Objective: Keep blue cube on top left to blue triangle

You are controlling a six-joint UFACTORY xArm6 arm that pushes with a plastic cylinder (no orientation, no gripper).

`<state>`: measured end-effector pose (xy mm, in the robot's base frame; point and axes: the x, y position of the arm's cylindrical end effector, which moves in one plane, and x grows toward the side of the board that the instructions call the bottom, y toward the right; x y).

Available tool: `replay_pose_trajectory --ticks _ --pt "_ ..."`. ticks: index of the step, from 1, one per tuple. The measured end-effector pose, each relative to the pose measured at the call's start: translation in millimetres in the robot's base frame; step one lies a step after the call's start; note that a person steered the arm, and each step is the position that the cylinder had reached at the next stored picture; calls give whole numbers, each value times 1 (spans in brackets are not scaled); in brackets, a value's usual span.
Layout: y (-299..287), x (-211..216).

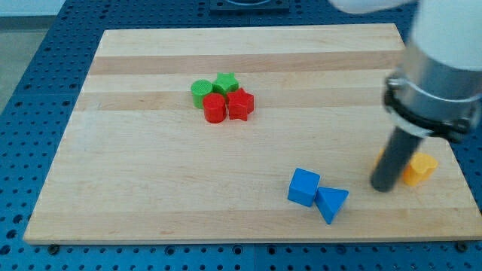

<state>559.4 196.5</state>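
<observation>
Here we are over the wooden worktop (151,196), and the action sits at the near right. The blue cube (304,187) lies near the front edge, and the blue triangle (332,203) is right against it, touching at the cube's near-right corner. So the cube stands to the left of the triangle and a touch farther from us, the triangle's point angled down toward the near edge.

My tip (383,187) is down at worktop level to the right of that blue pair, clear of both, with a gap of bare wood between it and the triangle. The dark rod rises from there into the big pale arm housing at the far right. No jaws on this arm at all, just the rod, so nothing is held or clamped.

Just beside the tip, on its right, sits an orange block (419,168), partly hidden behind the rod; its exact shape is hard to make out, and I cannot tell whether rod and block touch.

Far over on the left half, well apart from all this, a tight cluster: a green cylinder (200,92) and a green star-like block (225,83) behind, a red cylinder (215,108) and a red star-like block (240,104) in front, all four pressed together.
</observation>
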Motion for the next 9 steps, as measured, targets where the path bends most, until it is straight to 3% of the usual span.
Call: replay_pose_trajectory --ticks 2,3,5,6,8,9 --pt "13 58" --pt "-57 49" --pt "-195 -22" --pt "-227 -42" --pt "-262 -34" --pt "-259 -61"
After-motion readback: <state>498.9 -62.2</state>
